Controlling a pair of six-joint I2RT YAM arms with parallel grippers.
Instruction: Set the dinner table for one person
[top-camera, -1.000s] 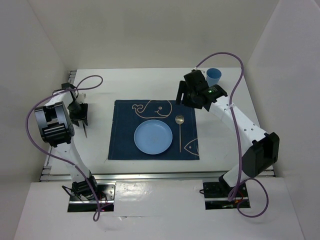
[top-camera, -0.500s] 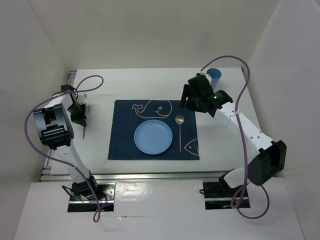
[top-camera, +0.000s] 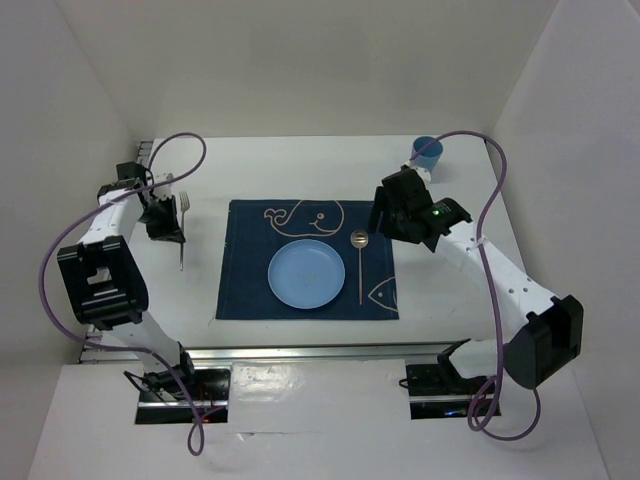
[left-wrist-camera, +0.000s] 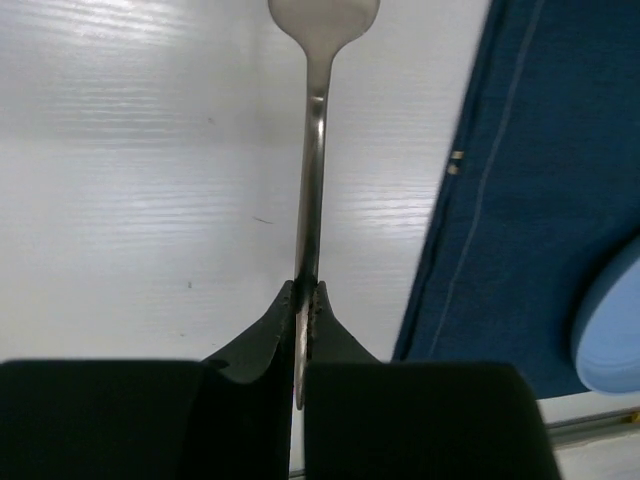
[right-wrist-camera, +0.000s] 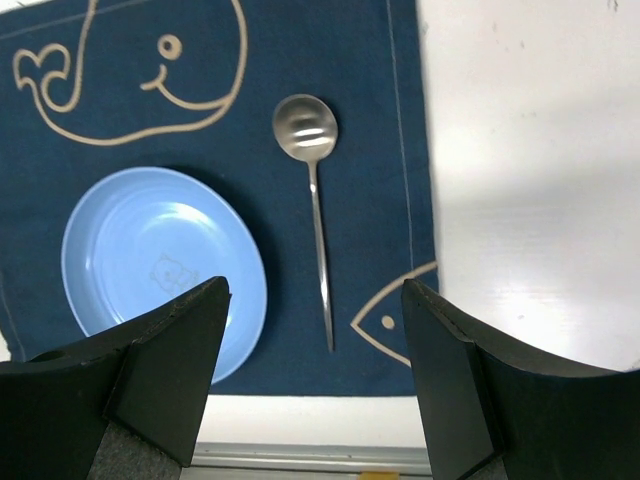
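A silver fork (left-wrist-camera: 313, 150) sticks out forward from my left gripper (left-wrist-camera: 305, 300), which is shut on its handle over the white dinner table (top-camera: 450, 290). From above, the fork (top-camera: 182, 245) hangs just left of the navy placemat (top-camera: 250, 280). On the placemat lie a light blue plate (top-camera: 306, 274) and a silver spoon (top-camera: 358, 262) to its right. My right gripper (right-wrist-camera: 315, 290) is open and empty. It hovers near the mat's far right corner.
A blue cup (top-camera: 428, 152) stands at the back right of the table, behind my right arm. Thin metal rails (top-camera: 300, 350) run along the near edge. White walls enclose the table on three sides.
My left gripper has shut on the fork and carried it slightly right, towards the placemat. My right gripper has drifted away from the cup, nearer and to the right, still open.
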